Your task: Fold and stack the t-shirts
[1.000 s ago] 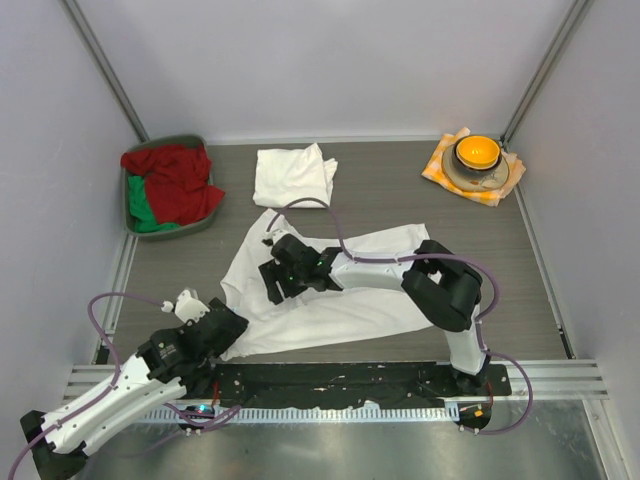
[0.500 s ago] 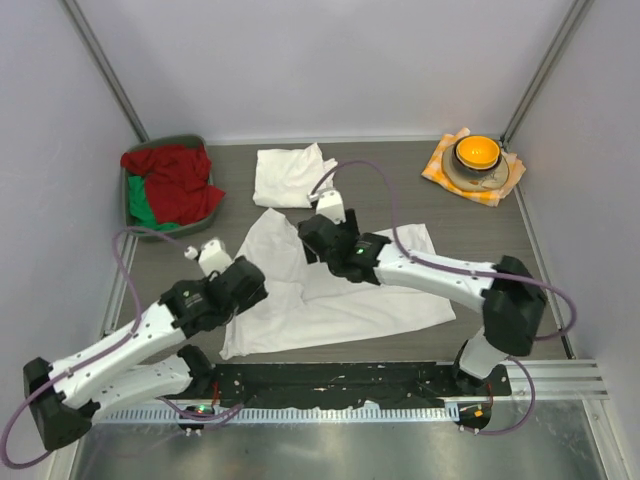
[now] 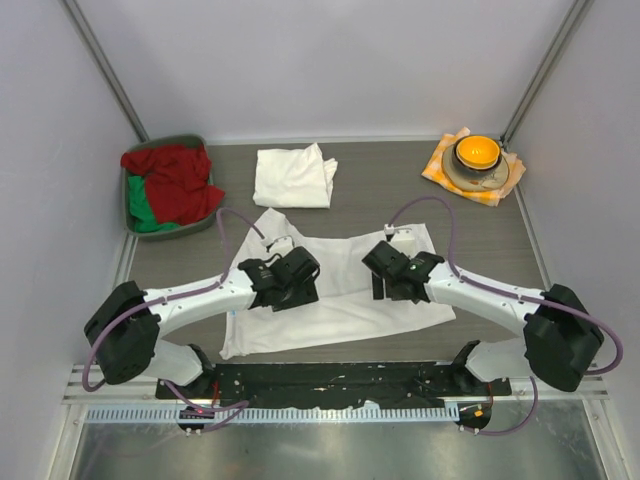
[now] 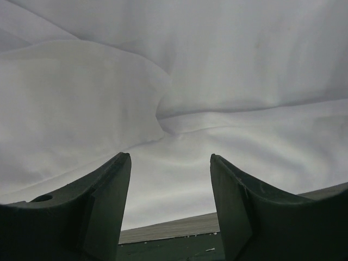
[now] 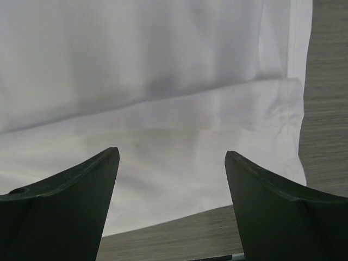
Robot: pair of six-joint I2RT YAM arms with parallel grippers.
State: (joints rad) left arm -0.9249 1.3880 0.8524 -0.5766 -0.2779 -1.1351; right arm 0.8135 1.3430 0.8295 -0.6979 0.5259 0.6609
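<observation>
Top view, shirt: one shirt (image 3: pixel 340 305) is spread flat at the centre of the table (image 3: pixel 500 260). Its long axis runs left to right.
Top view, folded shirt: a folded shirt (image 3: pixel 292 177) is laid at the far side, apart from the spread one and nearer the left arm.
Top view, left gripper: the left gripper (image 3: pixel 297 290) is placed over the shirt's left half, with cloth directly beneath it.
Top view, right gripper: the right gripper (image 3: pixel 383 280) is placed over the right half, near the shirt's right edge. Each half is thus covered by its own arm.
Top view, opening: it cannot be read from here.
Left wrist view, cloth: the view ahead is filled by the shirt, and a soft ridge is seen crossing it. A dark strip is seen at the bottom, between the fingers (image 4: pixel 98 212).
Left wrist view, tool: the fingers are spread wide and nothing is held. Contact with the cloth cannot be confirmed.
Right wrist view, cloth: a hemmed edge is seen at the right, with bare table beyond it and below.
Right wrist view, tool: the fingers (image 5: pixel 65 206) are spread wide and nothing is pinched.
Next move, judged: an edge must be pinched on each side before a fold is made. The hemmed edge lies nearest the right gripper.
</observation>
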